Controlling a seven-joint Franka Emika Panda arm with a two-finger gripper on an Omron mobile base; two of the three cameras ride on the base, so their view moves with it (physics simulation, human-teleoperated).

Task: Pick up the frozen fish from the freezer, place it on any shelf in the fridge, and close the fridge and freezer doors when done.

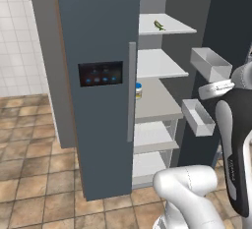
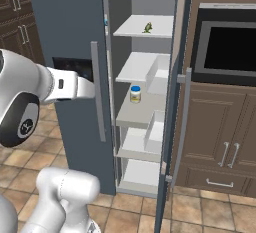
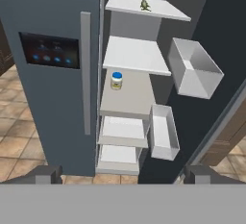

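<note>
Up: frozen fish (image 3: 144,5) well beyond wide-spread gripper (image 3: 123,174).

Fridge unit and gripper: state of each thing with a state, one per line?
door with black panel: closed
door with grey bins: open
frozen fish: lying on the top shelf of the open compartment
small jar: upright on a middle shelf, lid on
gripper: open, holding nothing, back from the shelves
</note>
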